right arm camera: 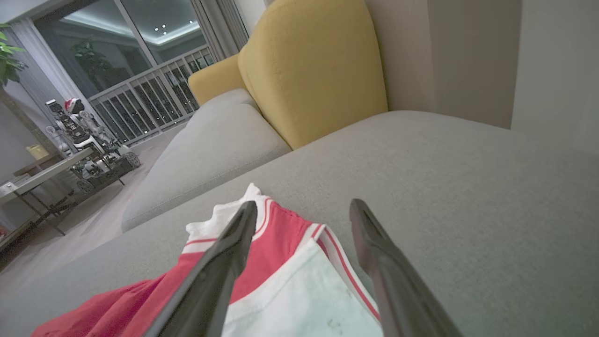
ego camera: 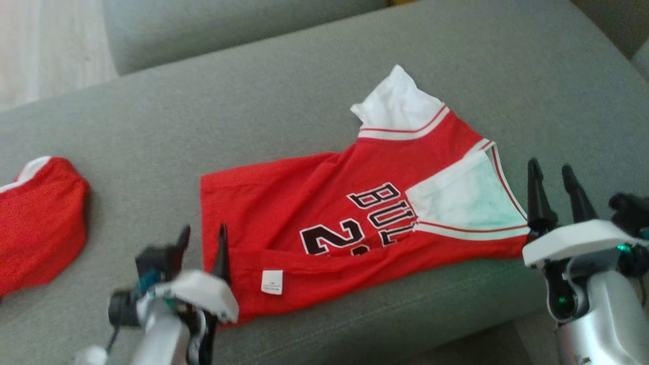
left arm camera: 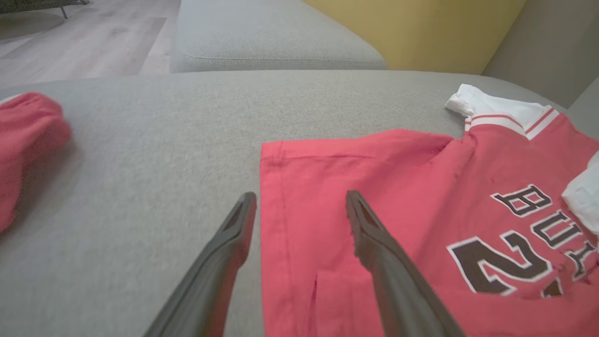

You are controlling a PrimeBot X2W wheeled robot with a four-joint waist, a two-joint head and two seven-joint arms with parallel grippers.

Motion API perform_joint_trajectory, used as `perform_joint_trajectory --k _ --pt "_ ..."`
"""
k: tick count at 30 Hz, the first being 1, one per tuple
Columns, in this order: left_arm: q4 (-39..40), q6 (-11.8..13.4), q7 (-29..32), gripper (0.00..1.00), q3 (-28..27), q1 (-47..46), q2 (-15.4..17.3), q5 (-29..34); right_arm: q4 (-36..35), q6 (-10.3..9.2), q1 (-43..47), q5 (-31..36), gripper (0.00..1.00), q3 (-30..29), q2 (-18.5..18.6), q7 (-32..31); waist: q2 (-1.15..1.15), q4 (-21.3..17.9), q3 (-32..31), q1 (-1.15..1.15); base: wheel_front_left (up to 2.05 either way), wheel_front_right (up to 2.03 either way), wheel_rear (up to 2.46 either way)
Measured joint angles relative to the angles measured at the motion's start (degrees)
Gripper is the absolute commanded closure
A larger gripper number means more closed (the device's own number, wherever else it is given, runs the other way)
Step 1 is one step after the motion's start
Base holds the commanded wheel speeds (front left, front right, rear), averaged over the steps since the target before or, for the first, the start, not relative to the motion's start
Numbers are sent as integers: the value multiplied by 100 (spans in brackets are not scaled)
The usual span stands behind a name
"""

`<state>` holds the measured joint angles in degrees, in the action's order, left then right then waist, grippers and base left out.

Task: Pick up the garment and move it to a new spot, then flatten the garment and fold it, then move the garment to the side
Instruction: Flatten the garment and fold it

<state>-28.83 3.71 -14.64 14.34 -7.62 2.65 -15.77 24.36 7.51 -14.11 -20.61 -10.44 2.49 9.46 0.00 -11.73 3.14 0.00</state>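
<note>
A red cloth (ego camera: 40, 218) lies well left of the left claw (ego camera: 203, 228); that claw gapes wide and empty, its fingers straddling the hem of the jersey (ego camera: 314, 203), which lies folded on the grey cushion (ego camera: 253, 101) between both claws; the right claw (ego camera: 550, 166), likewise spread and empty, stands at the jersey's white-trimmed end.

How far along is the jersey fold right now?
Done: the jersey lies flat on the grey cushion, its near edge apparently folded over, cutting across the lettering. In hand: nothing; the left gripper at the hem end and the right gripper at the shoulder end both stand open. Left: probably another fold, then moving it aside.
</note>
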Motion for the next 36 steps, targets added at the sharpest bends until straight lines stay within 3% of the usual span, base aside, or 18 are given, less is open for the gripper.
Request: perform_joint_trajectory --k 8,14,21,22,25,30,36 --pt "-1327 85 103 0 -48 -1441 279 177 -1092 0 167 -230 0 168 -3 -297 0 -384 504 0 0 0 0" --pt "-2106 55 143 0 -42 -1880 360 207 -1425 0 296 -266 0 196 -5 -342 0 -600 760 0 0 0 0" --pt "-2394 -66 58 0 -49 -2204 348 192 -1548 0 302 -265 0 179 -5 -394 0 -582 847 0 0 0 0" --pt "-2401 -67 43 4 -55 -2223 345 192 -1549 0 303 -265 0 179 -7 -396 0 -565 853 0 0 0 0" --pt "-2443 -77 42 100 -65 -2240 327 191 -1553 0 303 -256 0 187 -7 -402 0 -513 870 0 0 0 0" --pt "-2394 -177 41 100 -97 -2245 300 189 -1577 0 302 -222 0 203 -7 -447 0 -439 904 0 0 0 0" --pt "-1727 -238 41 100 -403 -2207 274 130 -1581 0 302 -182 0 210 -7 -454 0 -317 911 0 0 0 0"
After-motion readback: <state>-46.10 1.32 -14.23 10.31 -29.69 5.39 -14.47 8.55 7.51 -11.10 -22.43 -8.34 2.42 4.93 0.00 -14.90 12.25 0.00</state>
